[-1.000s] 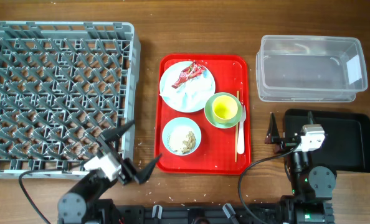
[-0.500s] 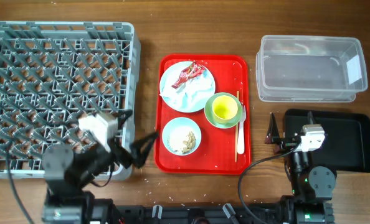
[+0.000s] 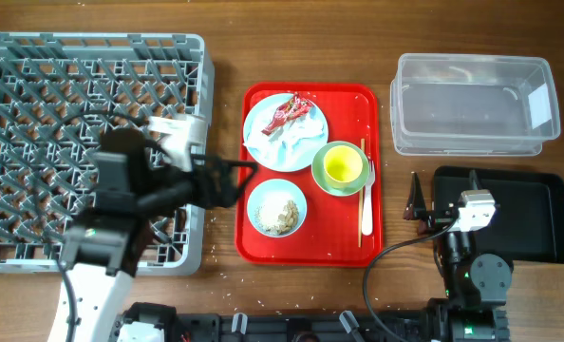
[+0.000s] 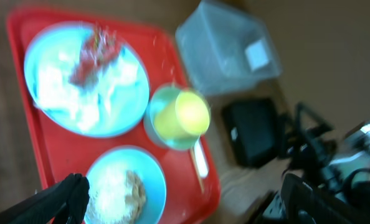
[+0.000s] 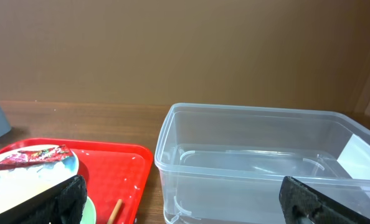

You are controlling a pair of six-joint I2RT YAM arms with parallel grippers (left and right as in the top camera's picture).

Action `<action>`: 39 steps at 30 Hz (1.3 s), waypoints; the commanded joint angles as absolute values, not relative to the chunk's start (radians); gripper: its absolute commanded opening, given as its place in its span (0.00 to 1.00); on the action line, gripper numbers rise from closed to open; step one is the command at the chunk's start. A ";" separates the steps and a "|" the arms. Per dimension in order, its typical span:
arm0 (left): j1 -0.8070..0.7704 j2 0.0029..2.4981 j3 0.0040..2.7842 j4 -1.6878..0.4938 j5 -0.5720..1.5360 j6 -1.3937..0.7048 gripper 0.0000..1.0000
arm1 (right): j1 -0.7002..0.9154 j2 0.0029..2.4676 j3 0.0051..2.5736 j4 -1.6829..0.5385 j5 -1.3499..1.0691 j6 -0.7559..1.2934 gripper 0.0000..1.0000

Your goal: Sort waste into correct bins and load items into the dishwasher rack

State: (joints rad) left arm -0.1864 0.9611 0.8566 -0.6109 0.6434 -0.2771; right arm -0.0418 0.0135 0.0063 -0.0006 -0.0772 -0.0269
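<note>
The grey dishwasher rack (image 3: 92, 104) fills the left. A pale blue plate (image 3: 274, 142) on the red serving tray holds a red wrapper (image 3: 290, 112) and white tissues (image 3: 299, 141). A yellow cup (image 3: 340, 165) sits in the mint-green bowl (image 3: 322, 179). A small bowl (image 3: 276, 208) holds rice scraps. Chopsticks (image 3: 363, 171) and a white fork (image 3: 367, 209) lie at the tray's right. My left gripper (image 3: 236, 182) is open and empty at the tray's left edge, beside the small bowl (image 4: 126, 186). My right gripper (image 3: 443, 190) is open and empty by the black tray (image 3: 538, 218), facing the clear tub (image 5: 260, 162).
The red serving tray (image 3: 348, 104) lies between the rack and the clear tub (image 3: 474, 104). Crumbs are scattered on the tray and on the wood near the front edge. The left wrist view is blurred; the plate (image 4: 85, 78) and yellow cup (image 4: 188, 115) show in it.
My left arm has moved level, away from the table's front edge and slightly right, from near the rack's front right corner to the red tray's left edge. The right arm has not moved.
</note>
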 commanded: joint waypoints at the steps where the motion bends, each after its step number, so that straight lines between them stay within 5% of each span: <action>1: -0.377 1.056 0.976 -0.709 0.250 -0.331 1.00 | -0.037 0.007 0.005 0.002 -0.068 -0.019 1.00; 6: -0.497 1.311 1.229 -0.943 -0.017 -0.330 1.00 | -0.037 0.007 0.005 0.002 -0.068 -0.019 1.00; 24: -0.500 1.402 1.250 -0.918 0.206 -0.454 1.00 | -0.037 0.007 0.005 0.002 -0.068 -0.019 1.00; 33: -0.442 1.402 1.250 -0.926 -0.350 -0.453 1.00 | -0.037 0.007 0.005 0.002 -0.068 -0.019 1.00; 39: -0.300 1.402 1.250 -0.983 -0.368 -0.457 1.00 | -0.037 0.007 0.005 0.002 -0.068 -0.019 1.00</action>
State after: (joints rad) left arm -0.3630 1.4021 1.2304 -0.9611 -0.3328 -0.4515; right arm -0.0418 0.0135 0.0063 -0.0006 -0.0772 -0.0265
